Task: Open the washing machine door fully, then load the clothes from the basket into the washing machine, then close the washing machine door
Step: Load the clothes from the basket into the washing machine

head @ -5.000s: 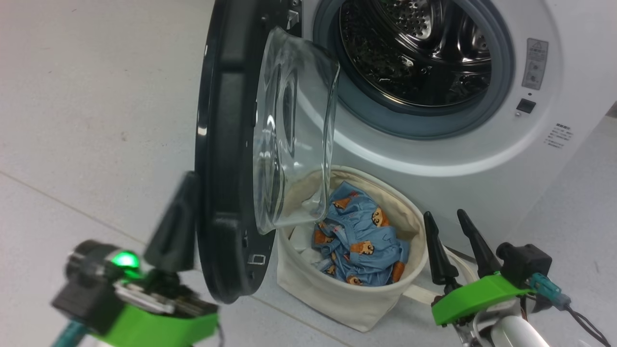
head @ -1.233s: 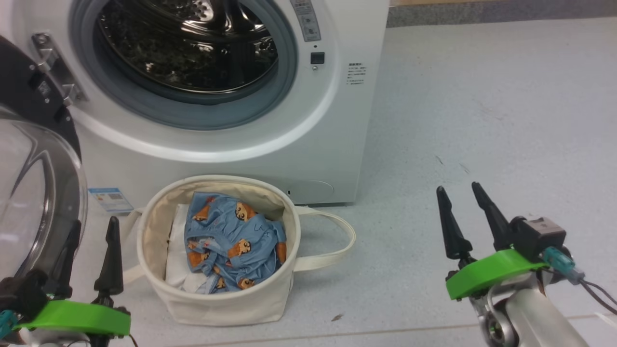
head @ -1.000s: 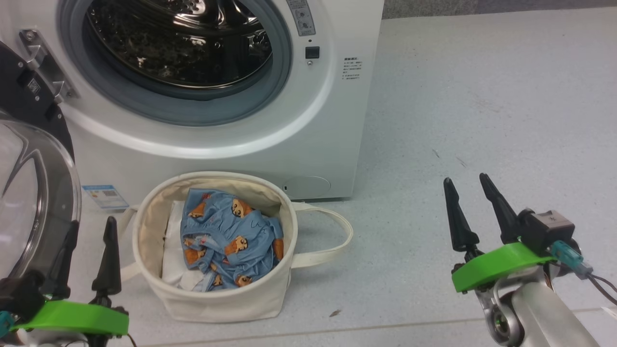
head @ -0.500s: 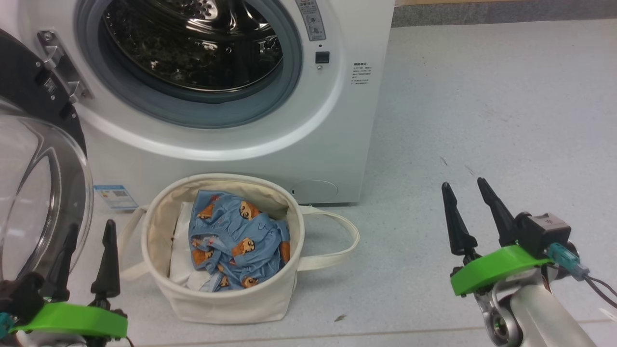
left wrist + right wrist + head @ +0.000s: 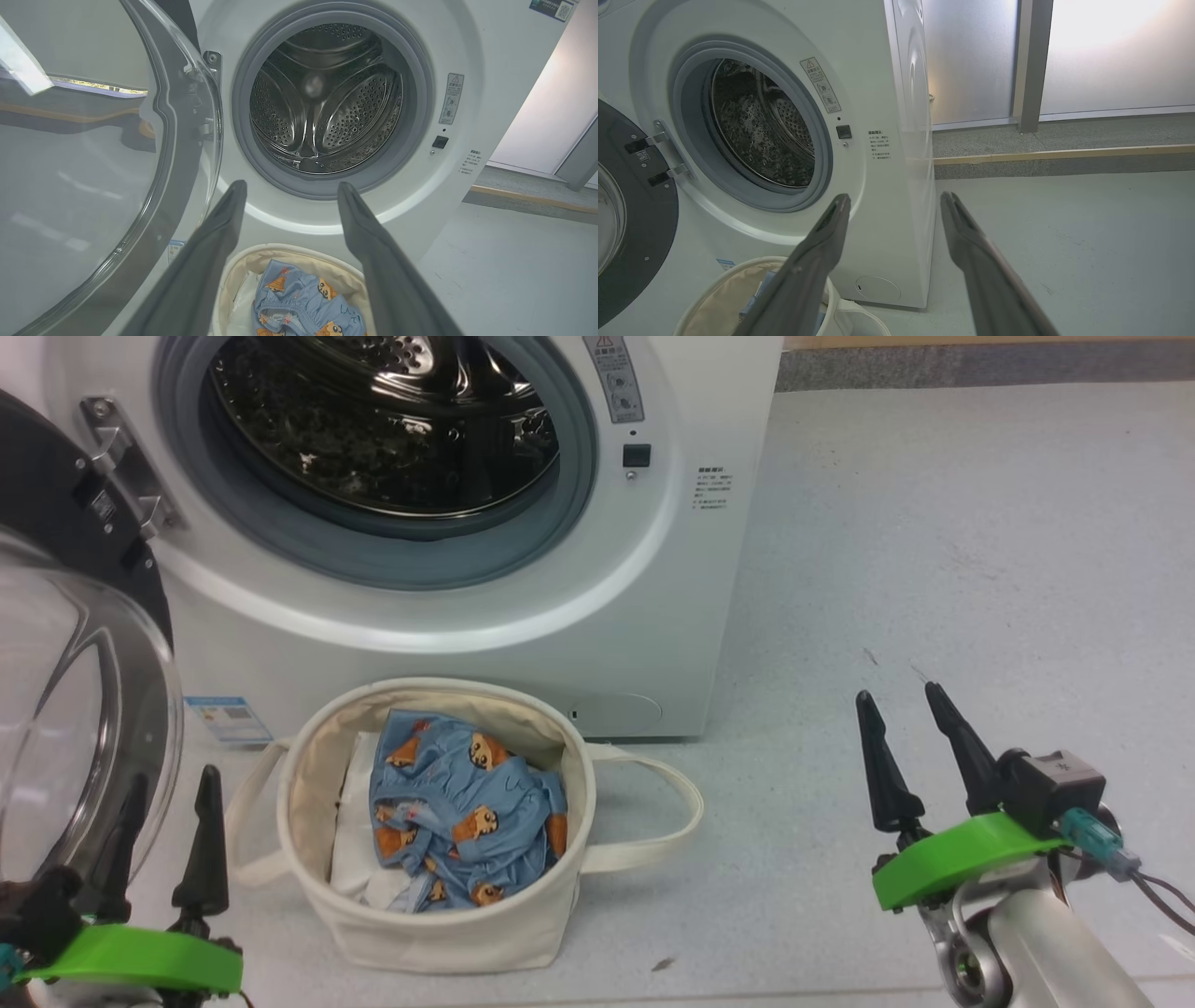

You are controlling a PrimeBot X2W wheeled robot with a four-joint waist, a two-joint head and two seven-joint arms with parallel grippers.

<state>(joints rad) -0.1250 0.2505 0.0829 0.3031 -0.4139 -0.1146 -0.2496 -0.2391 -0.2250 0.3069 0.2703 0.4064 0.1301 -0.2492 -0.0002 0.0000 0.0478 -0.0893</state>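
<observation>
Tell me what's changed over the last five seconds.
The washing machine door has swung wider open to the left, and the left gripper has drawn back from it, open. The clothes remain in the basket; the right gripper stays open.

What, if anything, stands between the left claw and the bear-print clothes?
Nothing visible. The open left gripper hangs beside the basket, whose clothes lie uncovered on top. The washing machine door stands swung aside, further left, off that path.
</observation>
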